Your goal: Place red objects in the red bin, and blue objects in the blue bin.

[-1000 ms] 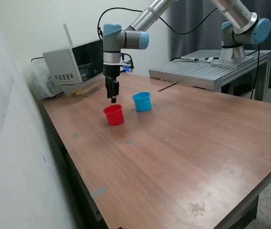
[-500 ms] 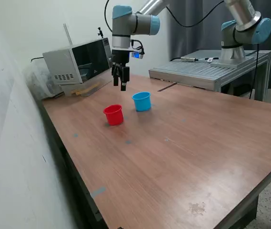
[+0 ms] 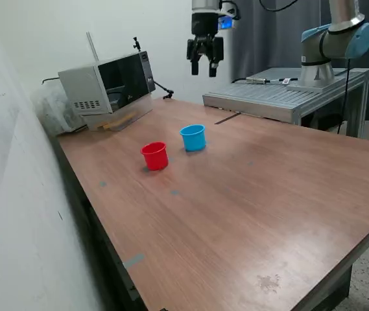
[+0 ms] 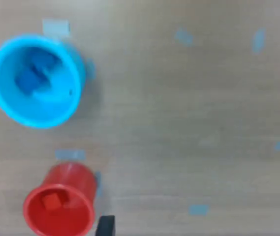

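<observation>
Blue cubes (image 4: pixel 34 73) lie in the blue cup (image 4: pixel 36 81), a red cube (image 4: pixel 52 201) in the red cup (image 4: pixel 60 205) beside it, so sorting looks finished; my hand (image 3: pixel 205 65), fingers spread and empty, hangs high above the blue cup and needs only to retire.

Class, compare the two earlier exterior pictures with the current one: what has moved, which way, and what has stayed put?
The gripper has risen from just above the red cup and swung toward the exterior view's right, now hanging high with jaws open and empty. The red cup and the blue cup stayed where they were on the table. The wrist view shows cubes inside both cups.
</observation>
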`<state>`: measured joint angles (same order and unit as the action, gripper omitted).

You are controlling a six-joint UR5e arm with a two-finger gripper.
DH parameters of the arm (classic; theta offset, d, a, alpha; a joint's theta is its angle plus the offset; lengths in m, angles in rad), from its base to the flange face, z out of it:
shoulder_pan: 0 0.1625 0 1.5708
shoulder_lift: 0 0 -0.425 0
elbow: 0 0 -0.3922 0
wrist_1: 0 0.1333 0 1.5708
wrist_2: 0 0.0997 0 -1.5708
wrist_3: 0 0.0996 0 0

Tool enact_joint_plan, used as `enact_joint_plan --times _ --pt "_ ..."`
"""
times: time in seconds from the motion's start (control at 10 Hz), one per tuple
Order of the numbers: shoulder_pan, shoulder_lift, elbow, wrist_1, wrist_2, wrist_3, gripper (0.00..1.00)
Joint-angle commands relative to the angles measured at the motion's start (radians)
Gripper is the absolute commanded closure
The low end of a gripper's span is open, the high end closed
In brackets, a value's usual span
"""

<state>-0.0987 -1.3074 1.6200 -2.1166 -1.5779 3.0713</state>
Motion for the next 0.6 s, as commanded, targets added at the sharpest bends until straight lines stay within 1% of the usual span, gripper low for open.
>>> enact_joint_plan --times 0.0,0.1,0.3,0.5 --pt "0.046 -0.194 0.041 0.169 -0.005 0.012 0.0" --pt "0.063 -0.251 0.046 0.258 -0.01 0.026 0.0" --pt "0.097 -0.321 0.05 0.436 -0.042 0.091 0.0" --pt "0.183 -0.404 0.05 0.596 -0.044 0.112 0.0"
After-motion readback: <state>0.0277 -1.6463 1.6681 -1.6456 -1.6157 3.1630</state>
